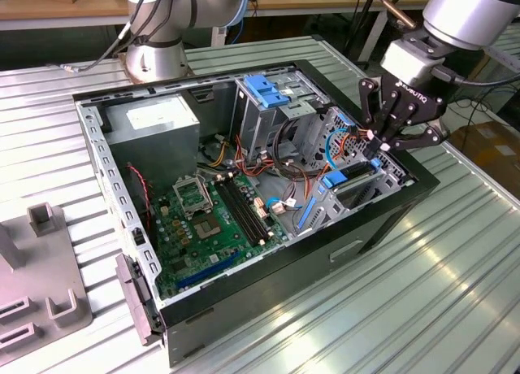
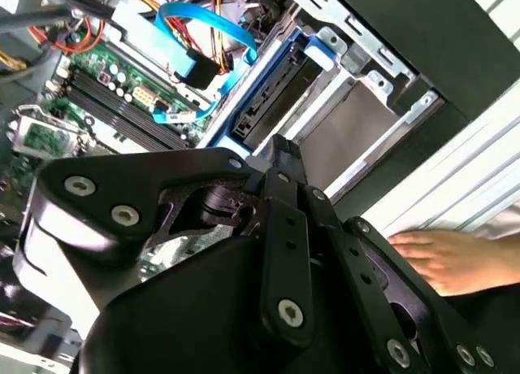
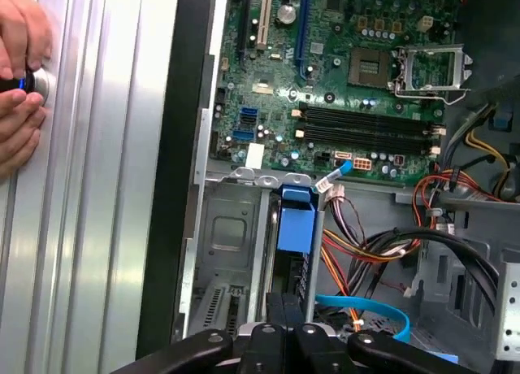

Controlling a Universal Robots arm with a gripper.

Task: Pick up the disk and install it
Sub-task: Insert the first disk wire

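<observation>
While its jaws sit together, the claw hangs just over the disk, which stands on edge in the cage at the open case's corner, beside the motherboard. A person's hand rests on the ribbed counter nearby.

An open black computer case lies on its side in the middle of a ribbed metal table. Inside, a green motherboard covers the case floor toward its near corner. A grey power supply with a white label fills the far corner at the exterior view's left. Along the far edge, a blue latch tops a metal cage. Red and orange wires run between cage and motherboard. A grey fixture rests at the table's edge on the exterior view's left.
</observation>
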